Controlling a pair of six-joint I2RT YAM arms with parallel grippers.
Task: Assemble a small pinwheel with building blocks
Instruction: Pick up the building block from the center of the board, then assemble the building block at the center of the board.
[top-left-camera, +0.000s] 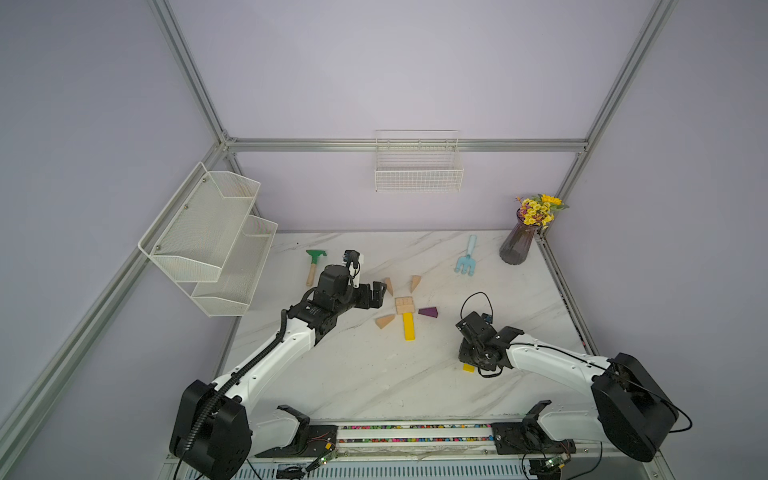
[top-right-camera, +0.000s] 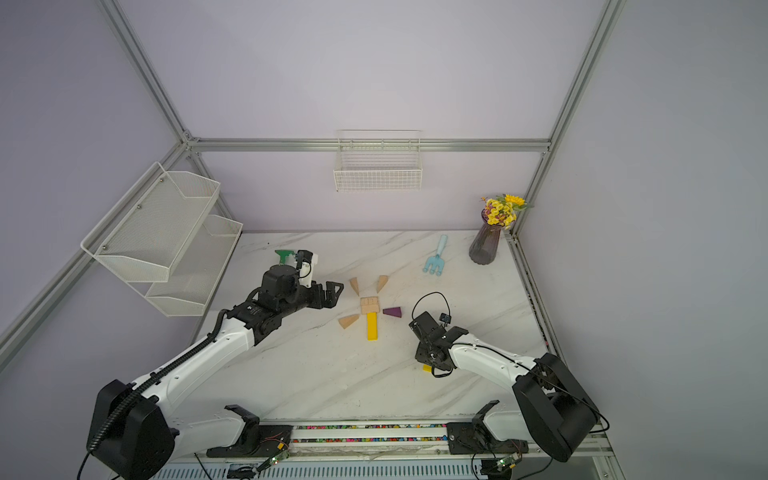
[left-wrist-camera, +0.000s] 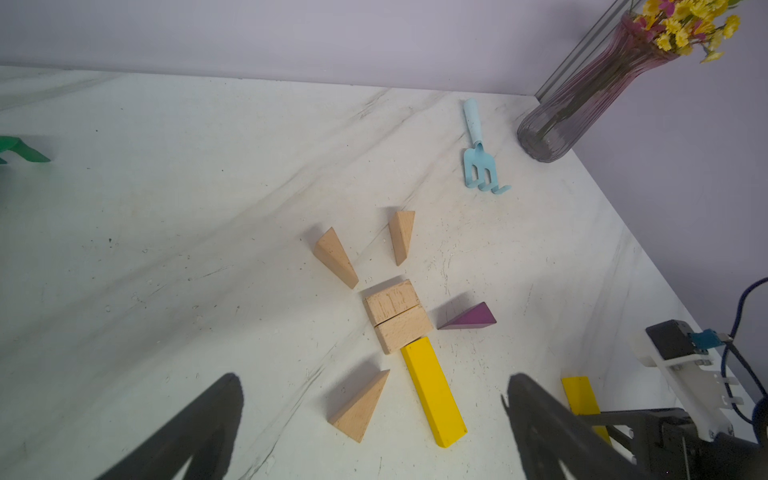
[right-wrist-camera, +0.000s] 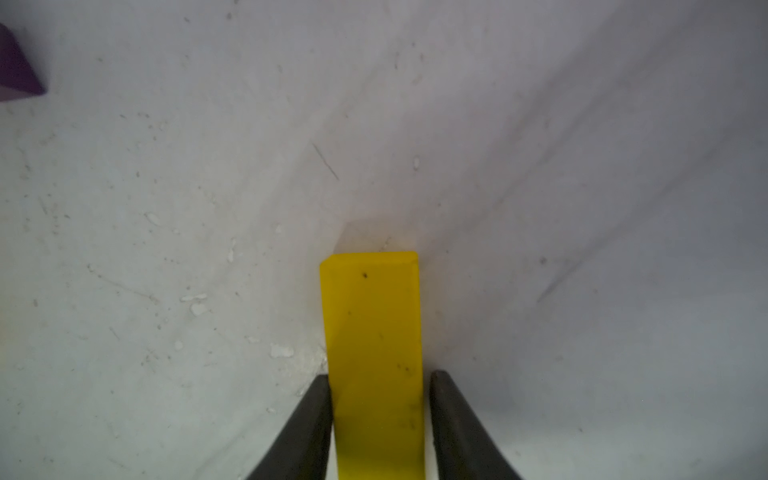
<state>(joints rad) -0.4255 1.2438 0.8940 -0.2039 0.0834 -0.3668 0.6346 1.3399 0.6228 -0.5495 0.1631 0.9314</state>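
1. Pinwheel (top-left-camera: 404, 305) is lying flat mid-table (top-left-camera: 332, 374), its yellow stick (top-left-camera: 409, 326) pointing at the front edge.
2. Right gripper (right-wrist-camera: 381, 374) is straddling the second yellow bar (right-wrist-camera: 374, 332), which is sitting nearer the table's front-right corner. The jaws are hugging its sides, but a firm clamp cannot be told.
3. Left gripper (left-wrist-camera: 374, 376) is hanging spread wide and empty at the pinwheel's left.
4. Risk: a loose pinch is letting the bar slip or twist on lift.
5. Risk: a low carry is knocking the purple wedge (top-left-camera: 428, 311) or the stick askew.
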